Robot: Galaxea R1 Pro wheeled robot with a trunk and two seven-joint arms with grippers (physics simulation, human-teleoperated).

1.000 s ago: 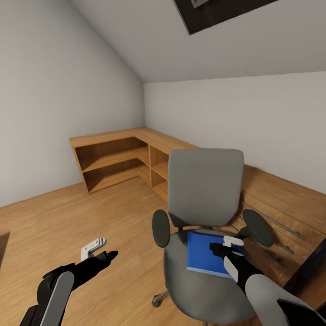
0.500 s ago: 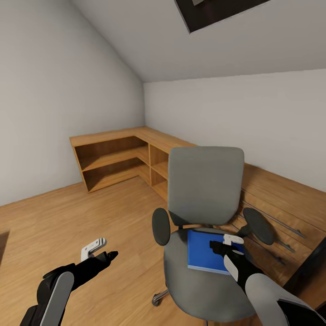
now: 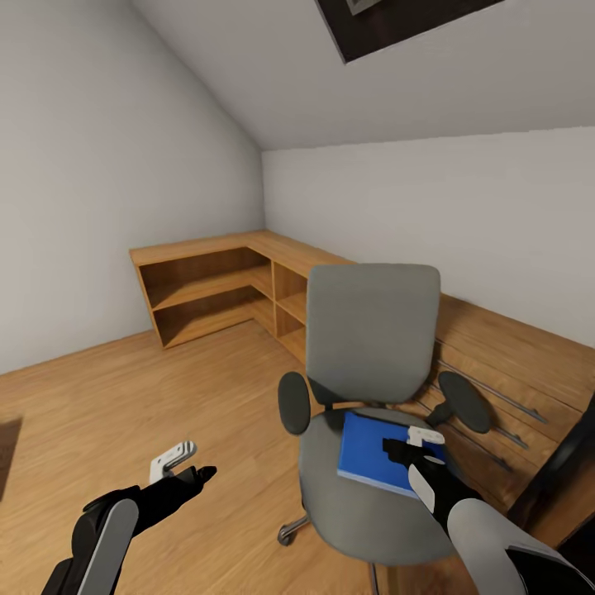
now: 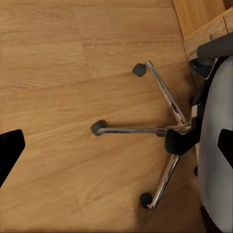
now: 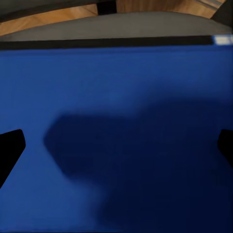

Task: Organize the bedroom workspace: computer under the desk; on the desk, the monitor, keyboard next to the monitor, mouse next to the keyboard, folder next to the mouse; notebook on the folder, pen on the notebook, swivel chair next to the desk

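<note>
The grey swivel chair (image 3: 372, 330) stands in the middle of the head view with its back toward the wall. The blue folder (image 3: 368, 450) lies flat on its seat (image 3: 355, 512). My right gripper (image 3: 406, 451) is open and down against the folder's right part. In the right wrist view the folder (image 5: 116, 121) spreads between the two dark fingertips (image 5: 9, 148), with the gripper's shadow on it. My left gripper (image 3: 197, 475) is open over the floor to the left of the chair. Its wrist view looks down on the chair's chrome base (image 4: 165, 128) and castors.
A low wooden shelf unit (image 3: 207, 285) runs along the far corner walls. Wooden drawer fronts with metal handles (image 3: 504, 397) lie behind the chair. A black furniture edge (image 3: 566, 475) cuts in at the lower right. Open wooden floor (image 3: 124, 397) spreads to the left.
The whole view has shifted slightly. The chair with the folder sits a little higher in the picture and slightly turned. Both grippers stay open, the right one against the folder.
</note>
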